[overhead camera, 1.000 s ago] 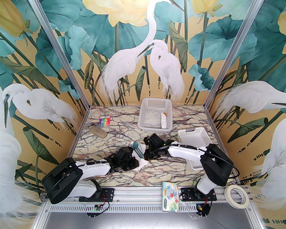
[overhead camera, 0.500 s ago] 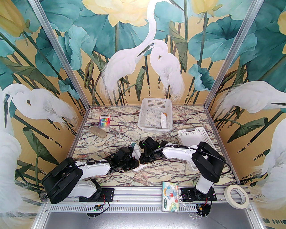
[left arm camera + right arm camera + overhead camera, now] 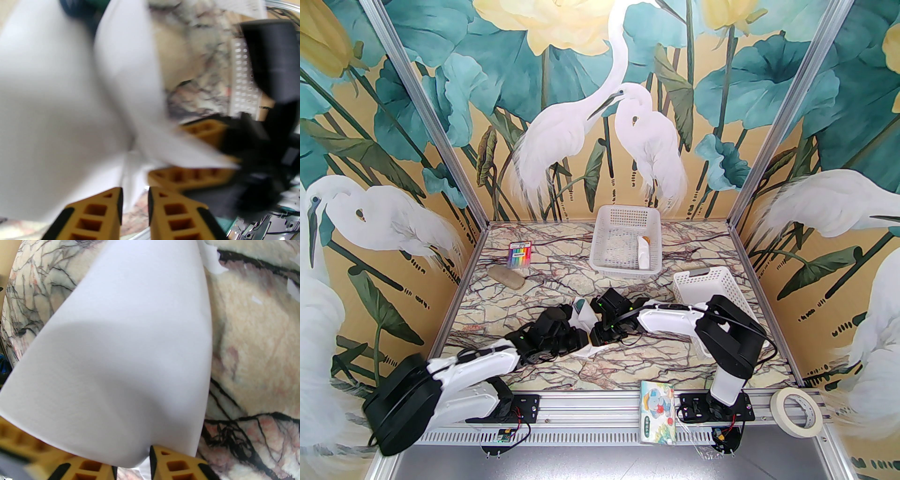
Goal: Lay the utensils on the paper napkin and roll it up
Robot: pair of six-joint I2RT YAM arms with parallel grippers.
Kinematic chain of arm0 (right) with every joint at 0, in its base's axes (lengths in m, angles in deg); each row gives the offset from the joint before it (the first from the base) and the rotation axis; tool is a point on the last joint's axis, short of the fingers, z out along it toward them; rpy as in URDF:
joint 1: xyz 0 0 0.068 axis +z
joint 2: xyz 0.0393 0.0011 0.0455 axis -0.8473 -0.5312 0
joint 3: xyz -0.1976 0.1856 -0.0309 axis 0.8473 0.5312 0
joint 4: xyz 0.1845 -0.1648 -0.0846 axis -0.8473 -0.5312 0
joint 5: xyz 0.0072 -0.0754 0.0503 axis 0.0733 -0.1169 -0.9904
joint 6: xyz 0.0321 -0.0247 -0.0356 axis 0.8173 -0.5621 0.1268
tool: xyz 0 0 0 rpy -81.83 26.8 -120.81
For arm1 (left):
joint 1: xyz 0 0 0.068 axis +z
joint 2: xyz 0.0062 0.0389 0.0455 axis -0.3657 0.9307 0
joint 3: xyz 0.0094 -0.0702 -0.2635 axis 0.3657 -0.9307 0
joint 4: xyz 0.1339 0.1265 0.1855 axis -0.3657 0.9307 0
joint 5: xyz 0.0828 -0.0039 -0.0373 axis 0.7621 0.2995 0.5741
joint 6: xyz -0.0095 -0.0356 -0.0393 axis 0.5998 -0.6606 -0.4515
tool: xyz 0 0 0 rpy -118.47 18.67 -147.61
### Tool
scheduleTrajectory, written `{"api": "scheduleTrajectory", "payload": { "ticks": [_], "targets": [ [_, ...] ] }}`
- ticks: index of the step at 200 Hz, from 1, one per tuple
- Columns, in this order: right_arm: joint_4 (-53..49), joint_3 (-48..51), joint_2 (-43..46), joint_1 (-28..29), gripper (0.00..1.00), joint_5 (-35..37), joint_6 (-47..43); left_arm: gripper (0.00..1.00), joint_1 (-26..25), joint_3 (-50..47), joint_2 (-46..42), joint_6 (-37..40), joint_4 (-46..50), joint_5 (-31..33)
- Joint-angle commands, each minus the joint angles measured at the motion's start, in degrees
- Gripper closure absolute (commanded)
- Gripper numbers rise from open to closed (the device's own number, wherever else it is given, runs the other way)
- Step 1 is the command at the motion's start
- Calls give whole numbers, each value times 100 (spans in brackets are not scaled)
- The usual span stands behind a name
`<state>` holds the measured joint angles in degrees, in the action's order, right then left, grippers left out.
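While the paper napkin (image 3: 131,345) lies curled, both jaws (left and right) stand slightly parted.

Marble-veined table (image 3: 562,281) under me: cream slab, dark and pink veins.

Far left: flat pack of coloured markers (image 3: 519,255). Just nearer lay tan oblong lump (image 3: 506,276), apart from pack.

Far centre: white mesh basket (image 3: 628,208) stood upright.

Right side: second white basket (image 3: 708,281), well apart from first, near end hidden.

Middle: white paper napkin (image 3: 129,345) — most of it curled up off marble, near corner lay flat on slab.

On metal rail at my side: cartoon tissue pack (image 3: 658,410) and tape roll (image 3: 797,412).
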<state>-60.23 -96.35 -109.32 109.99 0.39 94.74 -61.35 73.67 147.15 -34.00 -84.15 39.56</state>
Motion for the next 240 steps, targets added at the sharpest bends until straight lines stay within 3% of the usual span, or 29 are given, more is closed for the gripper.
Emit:
{"api": "scheduleTrajectory", "payload": {
  "ticks": [1, 43, 67, 144, 184, 240],
  "targets": [
    [-22, -42, -119, 40, 68, -33, 69, 66, 299, -3, -696, 156, 804, 211],
    [-54, -41, -105, 37, 68, 3, 62, 49, 862, 29, -1578, 138, 1176, 149],
    [-71, -42, -108, 40, 68, 14, 50, 39, 900, 37, -1206, 89, 846, -84],
    [-75, -33, -108, 48, 68, 56, 50, 29, 897, 298, 67, -155, -157, 5],
    [-84, -24, -110, 41, 68, 48, 42, 29, 896, 403, 485, -395, -625, -37],
    [-88, -8, -110, 48, 68, 66, 55, 44, 896, 590, 1130, -235, -647, -406]
  ]
}}
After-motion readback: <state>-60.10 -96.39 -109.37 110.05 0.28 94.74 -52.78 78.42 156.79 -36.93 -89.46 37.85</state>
